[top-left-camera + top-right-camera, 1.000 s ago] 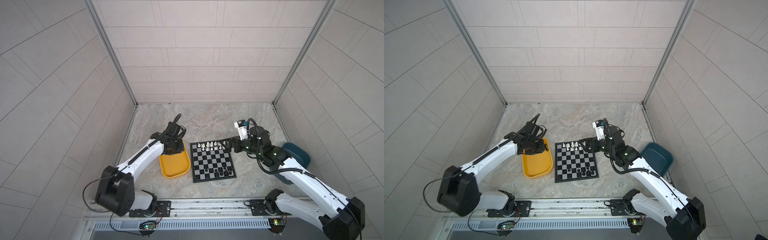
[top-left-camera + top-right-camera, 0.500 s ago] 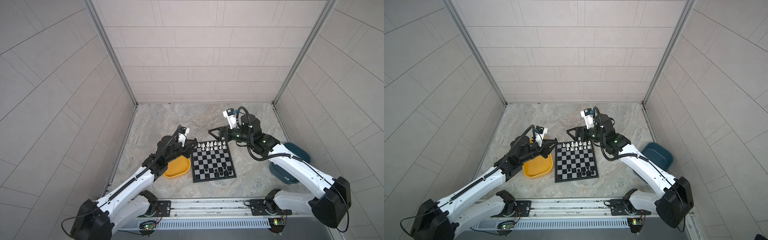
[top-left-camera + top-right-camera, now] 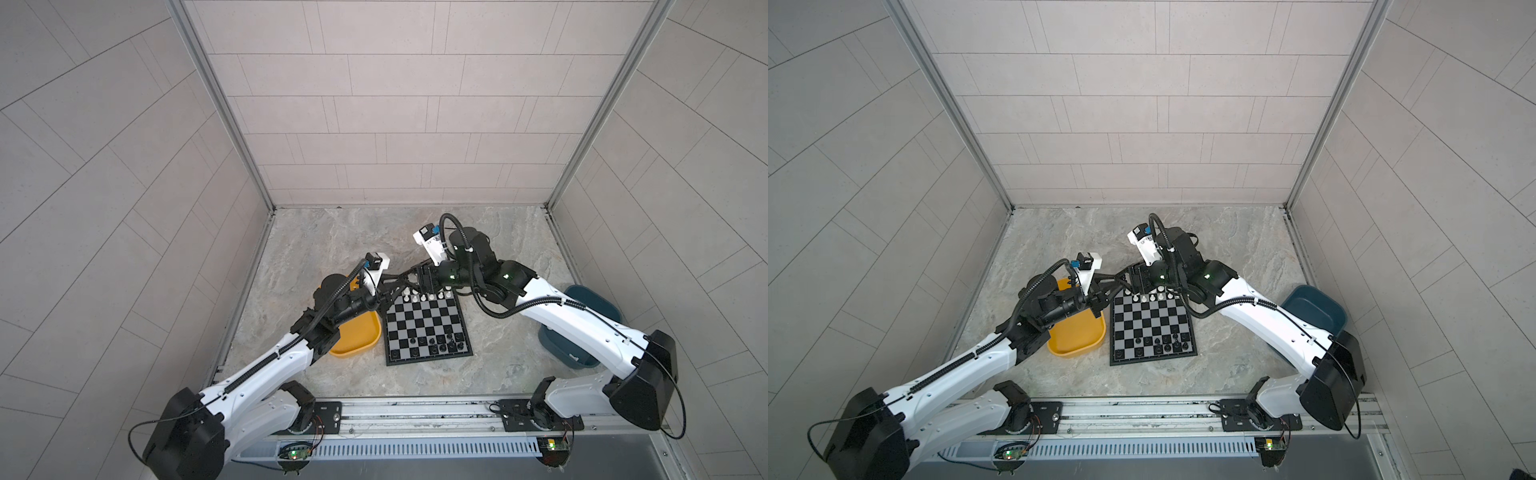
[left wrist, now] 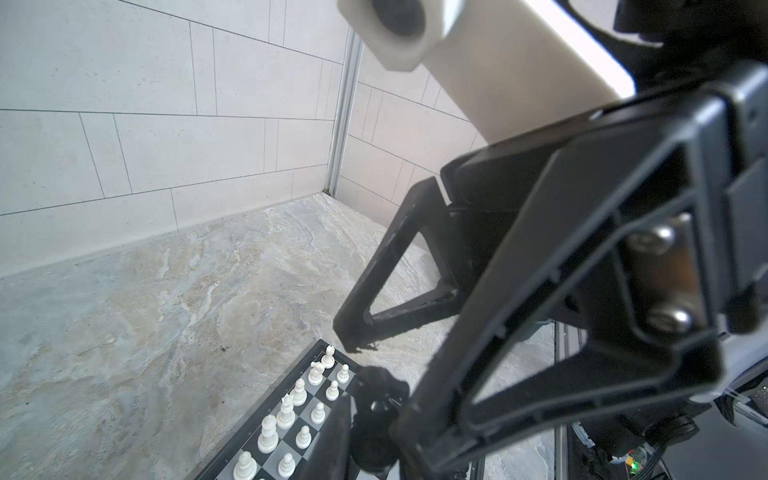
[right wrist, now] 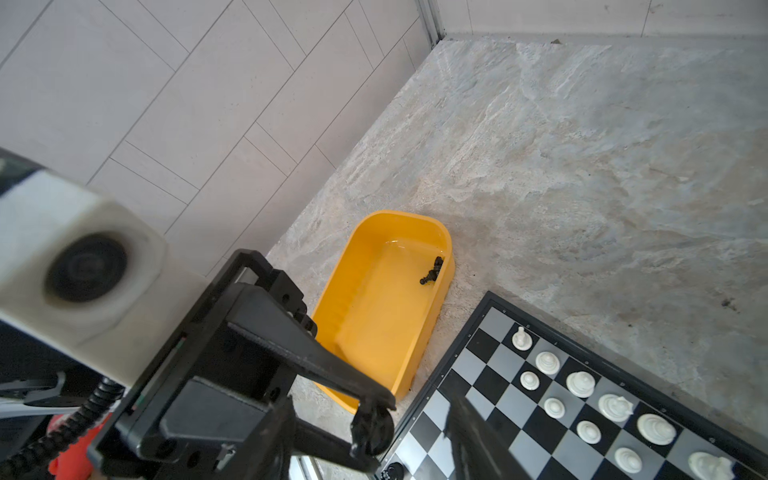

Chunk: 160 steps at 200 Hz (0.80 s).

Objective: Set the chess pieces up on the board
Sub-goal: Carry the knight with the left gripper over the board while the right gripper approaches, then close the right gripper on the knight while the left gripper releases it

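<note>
Left wrist view puts a black piece [image 4: 380,409] right where the two pincers meet, held in the air by the far left corner of the board [image 3: 424,328]. From where I stand, the left gripper [image 5: 371,432] is pinched narrow on it. The right gripper [image 3: 1123,277] has its jaws part-way apart on either side, not visibly touching.

It looks to me like a hand-over from left arm to right. Next, the right jaws must close squarely on this tiny piece before the left lets go. Then it goes to the near rows, where the black pieces [image 3: 442,343] stand unevenly. The white pieces [image 3: 424,297] line the far rows.

Another chessman lies in the yellow tray [image 5: 365,316], just left of the board. The blue bin [image 3: 590,299] sits to the right.

I can read no brand or label, and the marks on the board's border are too small to make out.
</note>
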{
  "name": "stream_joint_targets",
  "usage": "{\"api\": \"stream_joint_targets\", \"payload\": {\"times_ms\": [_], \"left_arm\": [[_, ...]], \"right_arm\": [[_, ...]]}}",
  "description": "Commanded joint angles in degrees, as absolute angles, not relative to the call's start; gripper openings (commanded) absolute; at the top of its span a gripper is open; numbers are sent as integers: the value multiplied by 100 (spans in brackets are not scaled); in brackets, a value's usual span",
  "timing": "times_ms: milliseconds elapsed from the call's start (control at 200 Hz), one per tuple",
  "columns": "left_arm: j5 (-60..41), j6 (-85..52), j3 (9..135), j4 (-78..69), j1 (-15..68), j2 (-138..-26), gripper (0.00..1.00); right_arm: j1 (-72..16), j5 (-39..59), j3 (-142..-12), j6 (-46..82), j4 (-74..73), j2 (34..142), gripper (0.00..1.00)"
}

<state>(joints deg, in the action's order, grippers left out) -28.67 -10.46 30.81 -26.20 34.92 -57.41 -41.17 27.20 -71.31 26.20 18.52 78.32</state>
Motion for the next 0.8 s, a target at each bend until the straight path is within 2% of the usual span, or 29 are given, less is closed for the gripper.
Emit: {"api": "stream_joint_targets", "payload": {"times_ms": [0, 125, 240, 475, 660, 756, 796], "left_arm": [[-2883, -800, 3023, -2745, 3548, -5577, 17], [-2789, -763, 3023, -2690, 3574, -5554, 17], [-2771, -732, 3023, -2673, 3588, -5529, 17], [-2664, -532, 3050, -2468, 3689, -5452, 17], [-2438, -388, 3048, -2299, 3755, -5361, 17], [-2350, -395, 3067, -2260, 3757, -5352, 18], [-2242, -496, 3099, -2201, 3758, -5351, 23]], "right_arm": [[-4179, 2524, -7276, 2480, 2111, 7861, 52], [-4185, 2422, -7294, 2505, 2198, 7893, 40], [-4201, 2408, -7312, 2505, 2274, 7952, 38], [-4269, 2389, -7442, 2426, 2449, 8107, 24], [-4276, 2477, -7460, 2468, 2477, 8161, 0], [-4272, 2578, -7431, 2539, 2451, 8161, 0], [-4272, 2618, -7403, 2557, 2412, 8127, 0]]}}
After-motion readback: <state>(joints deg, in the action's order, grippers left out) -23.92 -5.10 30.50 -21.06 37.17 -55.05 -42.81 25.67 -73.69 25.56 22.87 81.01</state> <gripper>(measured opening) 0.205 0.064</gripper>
